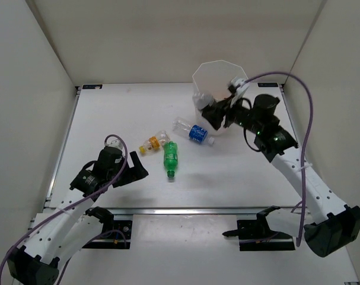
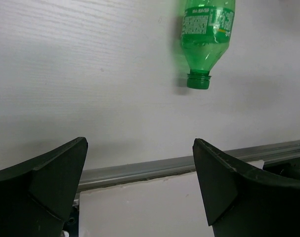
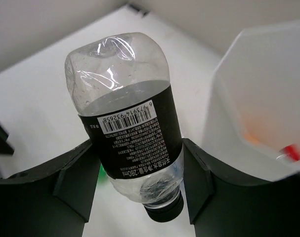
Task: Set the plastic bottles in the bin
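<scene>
On my overhead feed, with 12 o'clock at the far wall, the white tabletop (image 1: 108, 119) fills the enclosure. The bin (image 1: 218, 74) stands upright at about 1 o'clock from the tabletop's centre, and its many-sided rim is open.

My right hand (image 1: 215, 116) sits against the bin's 7 o'clock side, outside the wall. On the right wrist feed that hand (image 3: 137, 180) is clamped on the black-label bottle (image 3: 125, 123), one finger on each side of the label. The cap points down and the clear base points up. The bin wall (image 3: 268, 74) rises just beside it at 3 o'clock.

My left hand (image 1: 135, 169) hangs at about 8 o'clock. Its fingers (image 2: 51, 177) are spread wide with nothing between them.

The green bottle (image 1: 170, 158) lies on its side near the centre, cap toward 6 o'clock, at 1 o'clock from the left hand (image 2: 140, 163) on that wrist feed. The blue-label bottle (image 1: 194, 132) lies between it and the bin, white cap toward 4 o'clock. The yellow-orange-label bottle (image 1: 153, 142) lies at the green one's 10 o'clock, close by.

Low inside the bin I see a red piece (image 3: 288, 152) and an orange patch (image 3: 251, 138). I cannot tell what they are.
</scene>
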Tool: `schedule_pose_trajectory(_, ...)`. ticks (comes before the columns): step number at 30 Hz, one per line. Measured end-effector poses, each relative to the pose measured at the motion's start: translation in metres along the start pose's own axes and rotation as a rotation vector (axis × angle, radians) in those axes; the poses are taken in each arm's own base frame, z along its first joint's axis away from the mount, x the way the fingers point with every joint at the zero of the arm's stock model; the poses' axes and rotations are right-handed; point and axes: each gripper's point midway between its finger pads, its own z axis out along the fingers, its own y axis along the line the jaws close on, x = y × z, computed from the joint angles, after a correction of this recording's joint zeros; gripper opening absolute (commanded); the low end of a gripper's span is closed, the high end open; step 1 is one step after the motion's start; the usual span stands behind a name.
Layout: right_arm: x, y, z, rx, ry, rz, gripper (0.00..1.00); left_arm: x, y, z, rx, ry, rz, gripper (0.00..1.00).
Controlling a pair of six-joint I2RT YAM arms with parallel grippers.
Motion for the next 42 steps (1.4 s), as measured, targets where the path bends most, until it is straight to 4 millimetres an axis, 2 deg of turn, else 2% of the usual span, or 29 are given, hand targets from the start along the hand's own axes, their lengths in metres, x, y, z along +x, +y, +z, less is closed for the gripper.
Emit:
schedule_pose_trajectory(2, -0.045, -0.023, -0.002, 0.051, -0.090, -0.037, 0.36, -0.006, -0.003, 0.001, 0.000, -0.010, -0.003, 0.98)
schedule_pose_trajectory(4, -0.082, -0.050, -0.001, 0.118, -0.161, -0.066, 0.36, -0.011, -0.005, 0.004, -0.001, -0.016, -0.003, 0.99)
schedule_pose_trajectory(7, -0.109, -0.098, 0.008, 0.204, -0.202, -0.074, 0.38, -0.013, -0.006, 0.010, -0.011, -0.006, -0.001, 0.98)
schedule_pose_trajectory(8, -0.109, -0.114, 0.014, 0.224, -0.202, -0.066, 0.40, -0.013, -0.007, 0.012, -0.013, -0.001, 0.002, 0.99)
schedule_pose_trajectory(10, -0.095, -0.143, 0.026, 0.258, -0.168, -0.041, 0.44, -0.012, -0.009, 0.016, -0.011, 0.006, 0.006, 0.99)
schedule_pose_trajectory(11, -0.080, -0.157, 0.033, 0.276, -0.136, -0.026, 0.45, -0.013, -0.011, 0.017, -0.007, 0.005, 0.005, 0.99)
schedule_pose_trajectory(14, -0.037, -0.174, 0.055, 0.278, -0.037, 0.015, 0.55, -0.016, -0.016, 0.021, 0.007, -0.003, 0.009, 0.99)
schedule_pose_trajectory(15, -0.025, -0.177, 0.061, 0.275, -0.009, 0.033, 0.64, -0.017, -0.017, 0.022, 0.010, -0.005, 0.010, 0.99)
schedule_pose_trajectory(16, -0.015, -0.178, 0.065, 0.272, 0.012, 0.050, 0.77, -0.017, -0.019, 0.024, 0.015, -0.006, 0.014, 0.99)
schedule_pose_trajectory(18, -0.004, -0.179, 0.068, 0.269, 0.041, 0.070, 0.99, -0.018, -0.022, 0.027, 0.019, -0.004, 0.023, 0.99)
schedule_pose_trajectory(20, -0.006, -0.177, 0.068, 0.269, 0.037, 0.062, 0.99, -0.019, -0.026, 0.030, 0.019, 0.005, 0.041, 0.99)
schedule_pose_trajectory(24, -0.030, -0.174, 0.058, 0.297, -0.008, 0.029, 0.99, -0.025, -0.041, 0.038, 0.023, 0.024, 0.099, 0.98)
schedule_pose_trajectory(28, -0.063, -0.159, 0.028, 0.384, -0.066, -0.004, 1.00, -0.028, -0.059, 0.053, 0.025, 0.049, 0.173, 0.99)
schedule_pose_trajectory(31, -0.070, -0.137, -0.010, 0.462, -0.096, -0.017, 1.00, -0.030, -0.068, 0.070, 0.004, 0.075, 0.223, 0.99)
schedule_pose_trajectory(33, -0.062, -0.123, -0.035, 0.501, -0.093, -0.012, 0.99, -0.032, -0.076, 0.083, -0.010, 0.088, 0.259, 0.99)
schedule_pose_trajectory(35, -0.045, -0.118, -0.058, 0.540, -0.071, 0.001, 0.99, -0.033, -0.082, 0.095, -0.025, 0.096, 0.290, 0.99)
schedule_pose_trajectory(38, -0.004, -0.117, -0.088, 0.593, 0.000, 0.053, 0.99, -0.029, -0.091, 0.113, -0.041, 0.119, 0.335, 0.99)
schedule_pose_trajectory(42, 0.053, -0.120, -0.115, 0.656, 0.111, 0.144, 0.99, -0.020, -0.095, 0.134, -0.086, 0.150, 0.385, 0.99)
